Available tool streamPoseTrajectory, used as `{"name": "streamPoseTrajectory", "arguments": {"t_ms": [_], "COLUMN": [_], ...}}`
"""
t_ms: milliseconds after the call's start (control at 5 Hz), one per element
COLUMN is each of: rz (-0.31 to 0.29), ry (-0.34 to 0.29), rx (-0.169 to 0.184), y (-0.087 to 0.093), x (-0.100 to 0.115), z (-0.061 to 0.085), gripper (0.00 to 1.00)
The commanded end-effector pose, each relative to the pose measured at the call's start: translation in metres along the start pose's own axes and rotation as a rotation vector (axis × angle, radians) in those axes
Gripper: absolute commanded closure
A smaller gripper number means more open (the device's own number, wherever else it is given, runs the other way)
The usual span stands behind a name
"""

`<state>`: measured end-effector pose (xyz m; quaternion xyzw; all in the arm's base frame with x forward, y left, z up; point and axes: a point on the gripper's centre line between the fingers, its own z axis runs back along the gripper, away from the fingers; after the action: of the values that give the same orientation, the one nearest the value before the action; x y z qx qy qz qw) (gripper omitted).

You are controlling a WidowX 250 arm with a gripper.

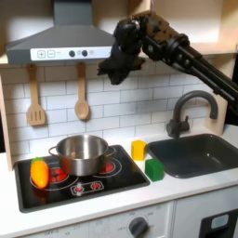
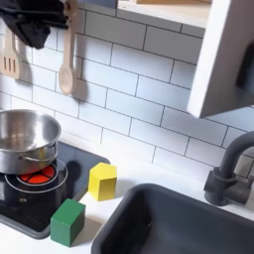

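Observation:
My gripper [image 1: 110, 67] hangs high in front of the tiled wall, just below the right end of the range hood [image 1: 56, 42] and well above the stove [image 1: 113, 182]. In the second exterior view the gripper [image 2: 30, 30] is a dark shape at the top left, and its fingers are too dark to tell apart. Nothing shows in its grasp. Below it a silver pot [image 1: 82, 153] [image 2: 22, 139] stands on the stove. A yellow block [image 1: 138, 149] [image 2: 102, 181] and a green block [image 1: 153, 169] [image 2: 67, 221] rest between stove and sink. An orange-yellow toy vegetable [image 1: 39, 172] lies on the left burner.
A wooden spatula [image 1: 35, 98] [image 2: 10, 55] and a wooden spoon [image 1: 82, 98] [image 2: 66, 60] hang on the wall near the gripper. A dark sink [image 1: 216, 160] [image 2: 189, 223] with a curved faucet [image 1: 191, 107] [image 2: 233, 169] lies at the right. A cabinet [image 2: 223, 50] overhangs the sink.

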<state>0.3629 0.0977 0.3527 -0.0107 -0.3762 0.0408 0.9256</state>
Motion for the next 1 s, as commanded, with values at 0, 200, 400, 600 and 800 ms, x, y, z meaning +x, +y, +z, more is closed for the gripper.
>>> {"name": "streamPoseTrajectory", "arguments": {"t_ms": [0, 200, 400, 600, 800], "rz": [0.014, 0.027, 0.036, 0.046, 0.036], "ry": [-0.167, -0.236, -0.279, -0.302, -0.335], "rx": [-0.009, -0.003, 0.004, 0.002, 0.007], "y": [0.013, 0.023, 0.027, 0.028, 0.031], "x": [0.023, 0.032, 0.04, 0.043, 0.049], "z": [-0.001, -0.002, -0.001, 0.001, 0.008], "gripper": [1.0, 1.0, 1.0, 1.0, 1.0]}}
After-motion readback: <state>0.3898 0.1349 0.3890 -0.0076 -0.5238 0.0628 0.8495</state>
